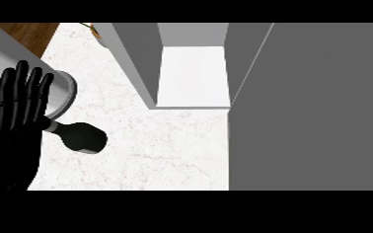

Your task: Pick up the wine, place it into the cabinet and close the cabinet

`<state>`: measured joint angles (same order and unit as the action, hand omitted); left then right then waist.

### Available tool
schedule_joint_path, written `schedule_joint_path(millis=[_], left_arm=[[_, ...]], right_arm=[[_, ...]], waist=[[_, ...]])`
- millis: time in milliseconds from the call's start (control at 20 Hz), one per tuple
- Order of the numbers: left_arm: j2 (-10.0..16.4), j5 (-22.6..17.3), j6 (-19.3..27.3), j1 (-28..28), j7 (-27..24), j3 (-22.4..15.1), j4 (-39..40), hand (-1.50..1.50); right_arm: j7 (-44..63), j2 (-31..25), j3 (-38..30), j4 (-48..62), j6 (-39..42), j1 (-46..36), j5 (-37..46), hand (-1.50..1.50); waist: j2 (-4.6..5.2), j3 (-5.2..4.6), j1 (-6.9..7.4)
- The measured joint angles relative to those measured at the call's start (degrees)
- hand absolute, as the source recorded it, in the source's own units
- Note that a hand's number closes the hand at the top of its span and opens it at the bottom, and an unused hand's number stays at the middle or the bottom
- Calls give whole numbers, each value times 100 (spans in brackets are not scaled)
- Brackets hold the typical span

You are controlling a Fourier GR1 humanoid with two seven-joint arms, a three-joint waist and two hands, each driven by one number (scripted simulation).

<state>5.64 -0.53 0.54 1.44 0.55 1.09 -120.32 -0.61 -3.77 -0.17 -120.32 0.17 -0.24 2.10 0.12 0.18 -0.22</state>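
The wine bottle (82, 136) is dark with a pale neck. It shows at the left of the marble counter (167, 153), neck pointing left towards my left hand (18, 128). That hand stands open at the left edge, fingers straight and pointing up, and the neck's tip reaches its side. I cannot tell whether they touch. The cabinet (192, 74) stands open at the top centre, showing a white floor between grey walls. Its grey door (306, 103) fills the right side. My right hand is not visible.
A grey and white cylindrical object (64, 91) lies just above the bottle, partly behind my left hand's fingers. A brown wooden surface (25, 32) shows in the top left corner. Bare counter lies between the bottle and the cabinet's front edge.
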Motion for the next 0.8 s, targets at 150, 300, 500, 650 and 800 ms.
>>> schedule_joint_path(millis=[150,300,500,650,800], left_arm=[[367,-754,-652,-58,-137,341,160,-150],[815,-1668,-1676,150,-429,515,288,-150],[1165,-3002,-2628,480,-221,616,697,-150],[1662,-4051,-3251,563,-33,995,1017,-150],[2186,-5070,-3565,715,303,1362,1059,-150]], right_arm=[[-23,-3,33,-157,69,218,-44,-150],[36,-23,36,-251,136,320,-141,-150],[362,-121,470,-536,578,578,-468,-150],[782,-177,645,-902,674,579,-628,-150],[1386,-295,668,-1478,690,592,-859,-150]], waist=[[-10,-13,0],[-21,-31,25],[-32,-39,30],[-30,-35,35],[-36,-29,45]])
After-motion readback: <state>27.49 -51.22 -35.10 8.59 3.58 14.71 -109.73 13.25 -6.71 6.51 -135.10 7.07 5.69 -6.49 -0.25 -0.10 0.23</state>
